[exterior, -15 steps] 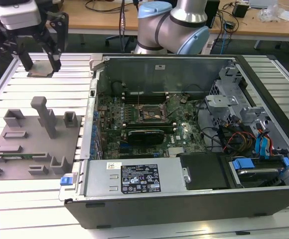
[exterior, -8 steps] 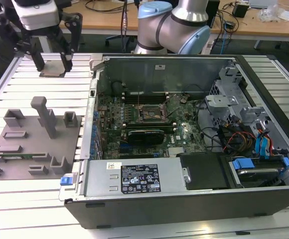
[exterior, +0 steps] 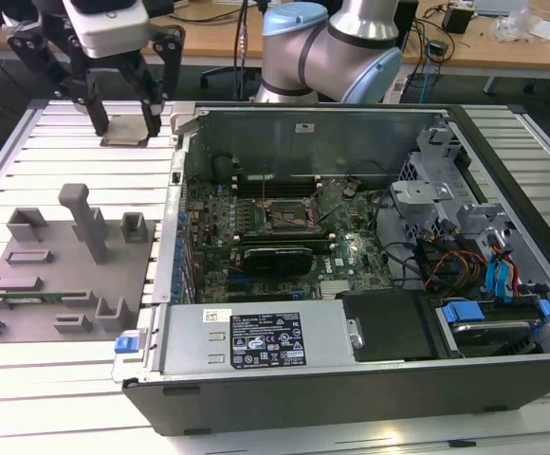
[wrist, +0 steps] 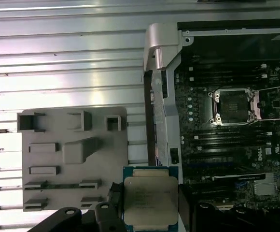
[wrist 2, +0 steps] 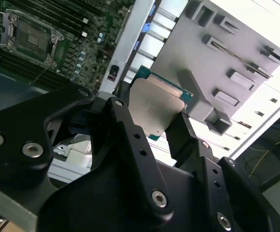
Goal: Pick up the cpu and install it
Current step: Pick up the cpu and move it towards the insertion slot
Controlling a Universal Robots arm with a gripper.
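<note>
Exterior view: where is the gripper?

The gripper (exterior: 123,121) hangs over the far end of the slatted table (exterior: 57,379), on the exterior view's left. It is just beside the far corner of the open computer case (exterior: 351,389).

What are its fingers doing?

They are clamped on the cpu (exterior: 124,136), one black finger on each of two opposite edges. In both wrist views the cpu (wrist 2: 154,108) (wrist: 150,200) lies flat between the fingers (wrist 2: 181,135), silvery metal top towards the cameras, with a thin green rim around it.

What lies beneath it?

Below it are the bare slats of the table.

And the socket?

The black socket (wrist: 231,106) sits on the green motherboard (wrist: 217,159) inside the case, its cover plate swung aside. It is well apart from the cpu.
</note>
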